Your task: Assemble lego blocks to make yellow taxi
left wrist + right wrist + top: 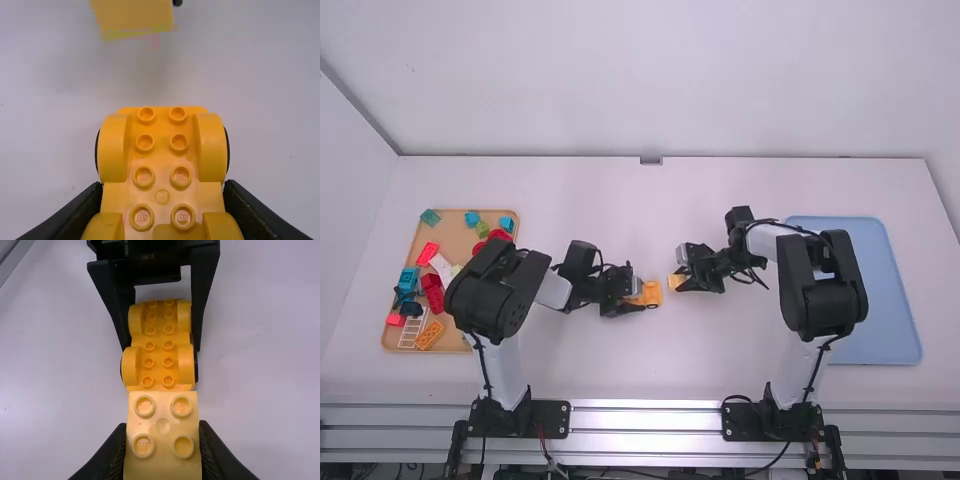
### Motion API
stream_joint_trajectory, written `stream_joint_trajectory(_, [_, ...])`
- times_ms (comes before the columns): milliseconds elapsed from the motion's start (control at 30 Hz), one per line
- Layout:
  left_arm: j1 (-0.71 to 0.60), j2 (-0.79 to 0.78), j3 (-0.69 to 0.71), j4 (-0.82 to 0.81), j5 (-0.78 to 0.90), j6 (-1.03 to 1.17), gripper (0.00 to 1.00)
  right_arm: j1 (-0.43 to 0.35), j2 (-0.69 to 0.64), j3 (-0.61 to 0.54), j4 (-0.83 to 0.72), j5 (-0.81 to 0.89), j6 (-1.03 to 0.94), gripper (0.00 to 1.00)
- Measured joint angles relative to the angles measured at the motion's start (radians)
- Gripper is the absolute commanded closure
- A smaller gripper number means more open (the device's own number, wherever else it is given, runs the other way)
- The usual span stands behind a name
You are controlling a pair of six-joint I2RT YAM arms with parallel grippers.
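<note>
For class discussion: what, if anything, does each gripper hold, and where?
Left gripper: the wheeled base, by its sides between the wheel arches. Right gripper: the yellow block, by opposite sides.

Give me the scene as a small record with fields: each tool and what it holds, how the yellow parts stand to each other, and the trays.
Left tool: closed on the sides of the wheeled car base
Right tool: closed on the yellow block
Block's top: four studs
Car base and block: apart, a gap between them
Left tray: tan, holding mixed coloured pieces
Right tray: blue, beyond the right arm's base
Assembly state: block not yet on the car base
</note>
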Motion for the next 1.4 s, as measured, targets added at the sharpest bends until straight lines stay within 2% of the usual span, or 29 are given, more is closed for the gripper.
stream_joint_trajectory(200, [0.000, 0.023, 0.126, -0.117, -0.005, 0.059, 0.51, 0.055, 0.000, 0.000, 0.044, 0.014, 0.063, 0.88])
stream_joint_trajectory(400, [0.000, 0.098, 0.233, -0.198, 0.043, 0.107, 0.47, 0.055, 0.000, 0.000, 0.098, 0.017, 0.150, 0.88])
stream_joint_trajectory(567, [-0.004, 0.111, 0.240, -0.214, 0.065, 0.116, 0.45, 0.055, 0.000, -0.001, 0.171, 0.019, 0.219, 0.88])
stream_joint_trajectory(767, [-0.004, 0.111, 0.240, -0.198, 0.066, 0.105, 0.42, 0.062, 0.000, -0.065, 0.361, 0.045, 0.323, 0.87])
stream_joint_trajectory(1400, [-0.005, 0.111, 0.235, -0.177, 0.061, 0.053, 0.41, 0.116, -0.004, -0.093, 0.409, 0.087, 0.414, 0.89])
